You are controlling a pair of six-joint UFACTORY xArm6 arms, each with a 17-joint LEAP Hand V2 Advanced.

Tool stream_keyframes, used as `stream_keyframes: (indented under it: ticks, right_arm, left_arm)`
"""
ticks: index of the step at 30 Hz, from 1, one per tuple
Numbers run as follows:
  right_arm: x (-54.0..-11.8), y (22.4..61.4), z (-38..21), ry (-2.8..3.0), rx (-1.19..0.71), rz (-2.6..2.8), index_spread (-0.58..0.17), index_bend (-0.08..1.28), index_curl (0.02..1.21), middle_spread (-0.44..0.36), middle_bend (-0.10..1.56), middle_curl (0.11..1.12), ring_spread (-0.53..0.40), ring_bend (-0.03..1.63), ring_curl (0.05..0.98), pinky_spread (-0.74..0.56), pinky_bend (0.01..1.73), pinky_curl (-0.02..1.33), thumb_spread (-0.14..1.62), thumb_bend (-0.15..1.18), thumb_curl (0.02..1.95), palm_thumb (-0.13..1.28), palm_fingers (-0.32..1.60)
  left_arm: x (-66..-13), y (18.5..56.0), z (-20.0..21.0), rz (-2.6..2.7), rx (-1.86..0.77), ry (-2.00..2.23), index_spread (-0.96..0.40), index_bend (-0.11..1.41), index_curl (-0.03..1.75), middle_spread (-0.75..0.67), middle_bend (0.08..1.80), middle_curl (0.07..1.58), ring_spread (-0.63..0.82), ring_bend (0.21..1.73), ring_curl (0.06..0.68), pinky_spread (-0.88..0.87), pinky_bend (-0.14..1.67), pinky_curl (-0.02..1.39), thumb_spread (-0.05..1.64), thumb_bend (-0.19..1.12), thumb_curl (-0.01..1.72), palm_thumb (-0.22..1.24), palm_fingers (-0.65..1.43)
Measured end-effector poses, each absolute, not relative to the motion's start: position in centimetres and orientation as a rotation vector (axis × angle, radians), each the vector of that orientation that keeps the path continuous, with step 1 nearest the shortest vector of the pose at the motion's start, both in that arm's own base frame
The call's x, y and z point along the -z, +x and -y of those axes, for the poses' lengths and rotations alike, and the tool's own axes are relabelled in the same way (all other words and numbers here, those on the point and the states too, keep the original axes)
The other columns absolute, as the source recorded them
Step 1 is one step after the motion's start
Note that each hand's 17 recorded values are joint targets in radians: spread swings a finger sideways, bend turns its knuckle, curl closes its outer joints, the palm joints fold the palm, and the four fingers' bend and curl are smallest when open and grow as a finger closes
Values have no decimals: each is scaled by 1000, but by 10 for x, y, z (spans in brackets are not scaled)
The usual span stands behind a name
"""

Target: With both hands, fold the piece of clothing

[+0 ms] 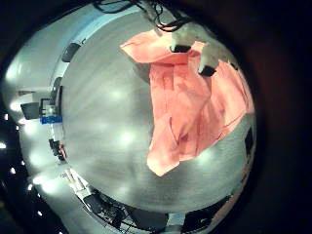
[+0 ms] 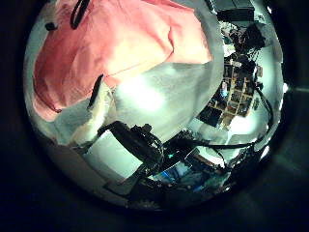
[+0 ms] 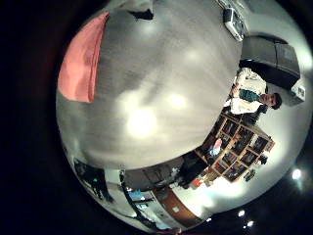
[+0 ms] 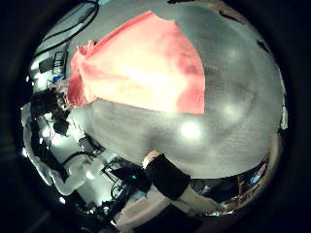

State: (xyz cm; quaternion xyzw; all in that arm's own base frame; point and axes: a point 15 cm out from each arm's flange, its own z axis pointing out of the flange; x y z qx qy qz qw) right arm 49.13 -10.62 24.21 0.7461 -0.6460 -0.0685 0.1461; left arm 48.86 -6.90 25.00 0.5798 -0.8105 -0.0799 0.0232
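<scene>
Grey tabletop [image 3: 166, 88] is filling all four palm views, and you are working with a pink piece of clothing [image 1: 190, 102] lying spread on it, partly doubled over itself with a sleeve or hem trailing toward one edge. In the left little finger side palm view the garment is sitting at about two o'clock, and fingers [image 1: 205, 66] of a hand are resting on or pinching its upper edge; they belong to your left hand, but you cannot tell from these views whether they are truly closed on the cloth. In the right little finger side palm view the cloth [image 3: 83, 57] is showing only as a strip at ten o'clock, well apart from that palm. The right hand's finger state cannot be told. Judging by the lay, you are partway into a first fold. Your next move is calling for a firm hold on two edge points, then a level carry across.
</scene>
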Motion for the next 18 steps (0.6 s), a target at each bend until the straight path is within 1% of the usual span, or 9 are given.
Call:
stream_keyframes:
  ticks: [6, 15, 18]
  right_arm:
    - [-213, 490, 110, 2117, 269, 1837, -309, 157, 364, -8, 312, 367, 21, 526, 267, 270, 472, 374, 1149, -24, 314, 372, 55]
    - [-187, 487, 101, 2112, 316, 1791, -289, 152, 317, 20, 274, 355, 51, 489, 258, 277, 456, 349, 1106, -23, 320, 374, 66]
    - [-183, 486, 98, 2109, 326, 1782, -283, 153, 307, 27, 266, 352, 56, 483, 256, 281, 446, 342, 1094, -23, 323, 378, 71]
  left_arm:
    - [-226, 488, 69, 2479, 284, 1760, -109, 191, 648, 49, 179, 499, 108, 751, 258, 160, 442, 360, 1176, -18, 394, 621, 182]
    - [-201, 488, 65, 2448, 329, 1737, -97, 193, 594, 53, 179, 442, 124, 722, 244, 175, 408, 354, 1172, -17, 385, 615, 202]
    - [-201, 492, 65, 2452, 328, 1739, -96, 193, 580, 53, 179, 428, 127, 716, 240, 176, 398, 352, 1172, -17, 382, 616, 209]
